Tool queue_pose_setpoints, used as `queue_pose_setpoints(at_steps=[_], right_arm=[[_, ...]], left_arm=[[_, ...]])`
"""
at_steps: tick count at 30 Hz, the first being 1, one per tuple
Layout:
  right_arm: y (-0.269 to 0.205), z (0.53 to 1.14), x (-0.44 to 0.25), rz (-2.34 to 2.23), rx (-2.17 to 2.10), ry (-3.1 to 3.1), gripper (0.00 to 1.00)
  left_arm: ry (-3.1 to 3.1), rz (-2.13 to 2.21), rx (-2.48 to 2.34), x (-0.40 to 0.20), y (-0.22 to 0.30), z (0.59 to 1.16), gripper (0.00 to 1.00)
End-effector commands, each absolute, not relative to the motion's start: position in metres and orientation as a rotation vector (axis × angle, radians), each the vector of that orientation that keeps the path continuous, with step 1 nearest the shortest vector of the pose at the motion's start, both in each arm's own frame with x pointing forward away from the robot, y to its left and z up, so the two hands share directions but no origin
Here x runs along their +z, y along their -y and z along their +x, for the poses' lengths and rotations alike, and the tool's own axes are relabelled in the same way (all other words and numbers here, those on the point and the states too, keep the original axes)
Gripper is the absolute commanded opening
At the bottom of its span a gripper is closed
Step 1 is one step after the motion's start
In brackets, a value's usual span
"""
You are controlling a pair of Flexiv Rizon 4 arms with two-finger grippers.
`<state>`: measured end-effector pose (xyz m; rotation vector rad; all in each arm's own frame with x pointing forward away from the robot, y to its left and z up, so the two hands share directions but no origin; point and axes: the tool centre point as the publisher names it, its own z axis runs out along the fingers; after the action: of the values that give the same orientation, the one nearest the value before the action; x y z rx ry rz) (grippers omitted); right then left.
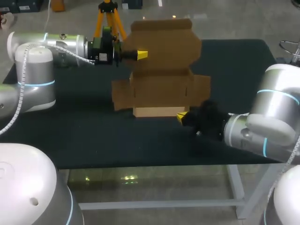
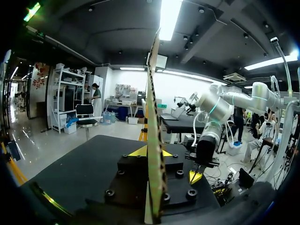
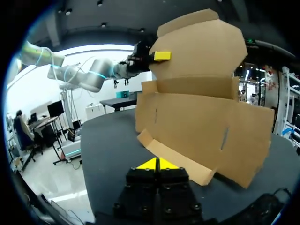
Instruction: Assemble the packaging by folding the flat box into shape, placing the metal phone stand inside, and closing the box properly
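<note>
Cardboard box (image 1: pixel 161 89) sits near the middle of the dark table (image 1: pixel 84 136), partly formed: low tray at the base, lid panel (image 1: pixel 164 47) standing upright at the back, side flaps (image 1: pixel 123 93) splayed outward at both ends. Head view: what shows of the tray's inside is plain cardboard; the front flap is folded out and hides none of the floor, so the tray is seen to be empty. Left gripper (image 1: pixel 142 55) is at the upper left edge of the lid panel. In the left wrist view the panel runs edge-on between its fingers (image 2: pixel 165 153), one yellow tip on each face, so it is clamped on the panel. Right gripper (image 1: pixel 181 116) is low by the tray's front right corner. In the right wrist view its yellow tips are pressed together with nothing between them, and a small flap (image 3: pixel 173 157) still attached to the box is just ahead of it. Contact between that gripper and the box cannot be judged from any view. In the head view the right arm's dark wrist covers the table next to that corner.
</note>
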<state>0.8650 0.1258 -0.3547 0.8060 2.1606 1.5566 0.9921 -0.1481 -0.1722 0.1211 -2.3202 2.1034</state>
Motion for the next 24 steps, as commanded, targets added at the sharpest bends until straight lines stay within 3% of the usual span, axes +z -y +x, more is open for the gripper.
queue_pose_setpoints(at_steps=[1,24], right_arm=[[-0.154,0.879,-0.369,0.867,1.493,-2.101,0.0],[-0.176,0.903,-0.395,0.932,1.361,-2.033,0.0]], left_arm=[[2.317,0.117,2.103,-0.173,0.147,0.993,0.0],[2.317,0.117,2.103,-0.173,0.147,0.993,0.0]])
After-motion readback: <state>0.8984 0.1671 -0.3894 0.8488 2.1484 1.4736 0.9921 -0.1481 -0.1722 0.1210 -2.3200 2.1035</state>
